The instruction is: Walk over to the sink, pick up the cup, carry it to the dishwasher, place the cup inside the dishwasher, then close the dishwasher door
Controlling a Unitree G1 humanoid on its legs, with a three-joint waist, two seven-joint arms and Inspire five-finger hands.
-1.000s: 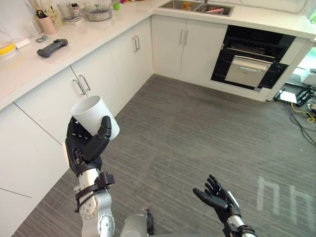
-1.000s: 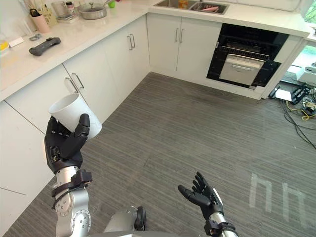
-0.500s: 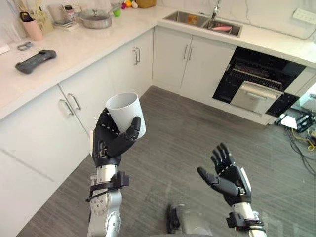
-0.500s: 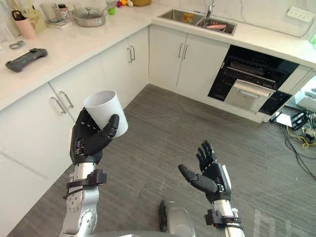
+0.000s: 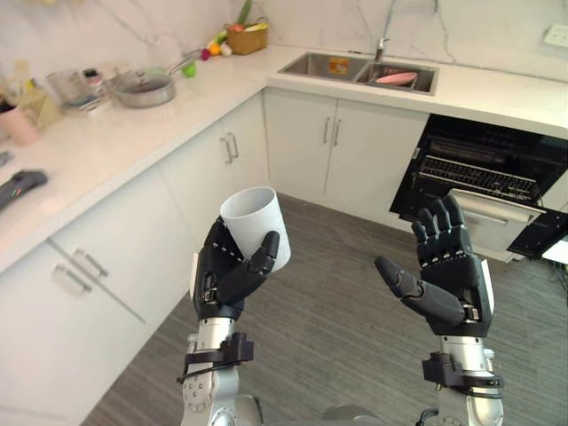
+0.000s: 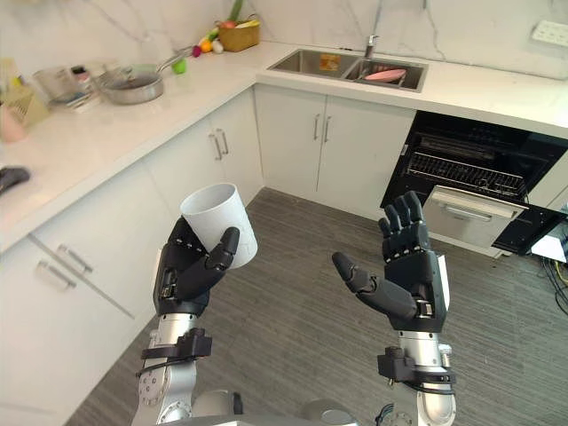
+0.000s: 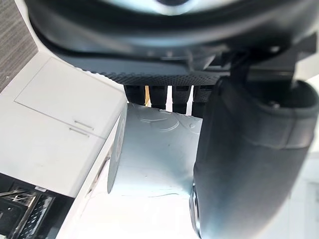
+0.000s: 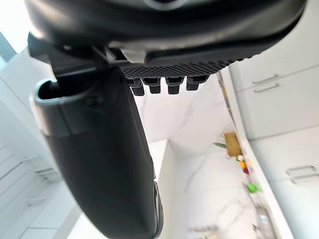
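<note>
Floor (image 5: 337,302): grey plank, striped.
Counter (image 5: 133,133): white, L-shaped, over white cabinets (image 5: 355,151) with bar handles.
Dishwasher (image 5: 497,169): black cavity under the counter to the right of the sink cabinets, standing open, wire rack visible inside.
Sink (image 5: 333,64): steel, set in the far run of the counter; a pink dish (image 5: 397,78) lies in its right basin.
Pan (image 5: 142,89) sits on the left run of the counter, and a basket (image 5: 246,37) of fruit stands in the corner.

Right hand (image 5: 448,284): raised over the floor, fingers straight and pointing up, thumb spread wide, holding nothing.
Left hand (image 5: 217,275): raised at about the same height, fingers curled behind the cup and thumb pressed across its front.

Cup (image 5: 253,222): plain white, cylindrical, no handle seen. It tilts slightly away from the robot, mouth up. The interior looks white and bare as far as it can be seen. It is held in the air over the floor, near the left cabinets and well apart from the dishwasher and sink.

View comparison:
- The eye views give the cup's open rim and both hands against the kitchen.
- The left wrist view gives the cup's side wall (image 7: 154,154) close up, smooth with faint scuffs, the thumb lying over it and the fingertips at its far edge. The rim is behind the thumb, so the interior is hidden.
- The right wrist view gives the right thumb standing clear of the fingers, with nothing between them.
</note>
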